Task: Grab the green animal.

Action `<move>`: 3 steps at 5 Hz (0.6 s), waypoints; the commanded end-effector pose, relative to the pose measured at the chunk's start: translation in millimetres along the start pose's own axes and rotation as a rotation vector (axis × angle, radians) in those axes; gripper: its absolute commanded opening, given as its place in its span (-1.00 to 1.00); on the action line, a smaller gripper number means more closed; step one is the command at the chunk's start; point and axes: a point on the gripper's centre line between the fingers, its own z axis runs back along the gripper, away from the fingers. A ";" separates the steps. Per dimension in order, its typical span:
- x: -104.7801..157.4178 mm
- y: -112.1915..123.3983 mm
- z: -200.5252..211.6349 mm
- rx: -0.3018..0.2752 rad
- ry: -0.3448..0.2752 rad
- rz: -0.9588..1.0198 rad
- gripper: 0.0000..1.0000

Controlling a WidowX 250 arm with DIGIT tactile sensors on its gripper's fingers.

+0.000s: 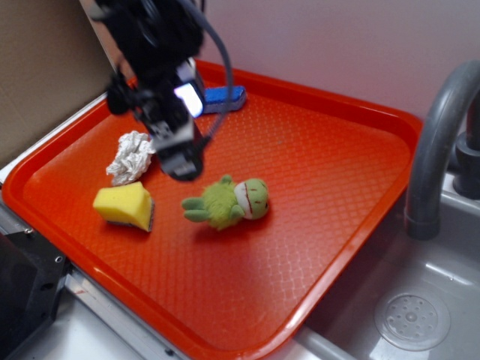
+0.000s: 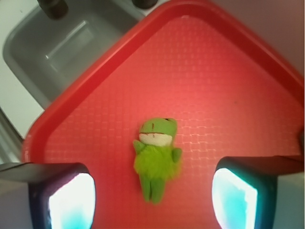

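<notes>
A red tray (image 1: pixel 330 157) is lying on a counter, filling most of the exterior view, with a grey sink (image 1: pixel 420 315) and a curved grey faucet (image 1: pixel 435 142) sitting at its right. Starting at the left of the tray, a yellow sponge wedge (image 1: pixel 124 205) is resting near the tray's near-left rim, and a crumpled ball of foil (image 1: pixel 131 156) is lying just beyond it. Farther back, a blue object (image 1: pixel 223 97) is lying near the far rim, partly hidden by the black robot arm. The gripper (image 1: pixel 180 161) is hanging above the tray, just right of the foil and to the far-left of the green animal (image 1: pixel 229 202), touching nothing. In the wrist view, the gripper (image 2: pixel 152 195) is standing wide open, its two fingers (image 2: pixel 71 200) showing at the lower left and lower right corners with nothing between them but the toy below. The green animal (image 2: pixel 156 160) is lying flat near the middle of the tray, its round head with a pale face and red stitched mouth pointing right in the exterior view, its fuzzy lime body and darker limbs stretching left toward the sponge, clear of it.
</notes>
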 end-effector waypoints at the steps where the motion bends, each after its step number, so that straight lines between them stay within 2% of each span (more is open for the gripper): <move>1: -3.1 -7.6 -46.0 0.040 0.107 -0.007 1.00; 2: -5.8 -7.9 -71.1 0.047 0.185 -0.022 1.00; 3: -11.6 -9.1 -92.1 0.021 0.236 -0.023 1.00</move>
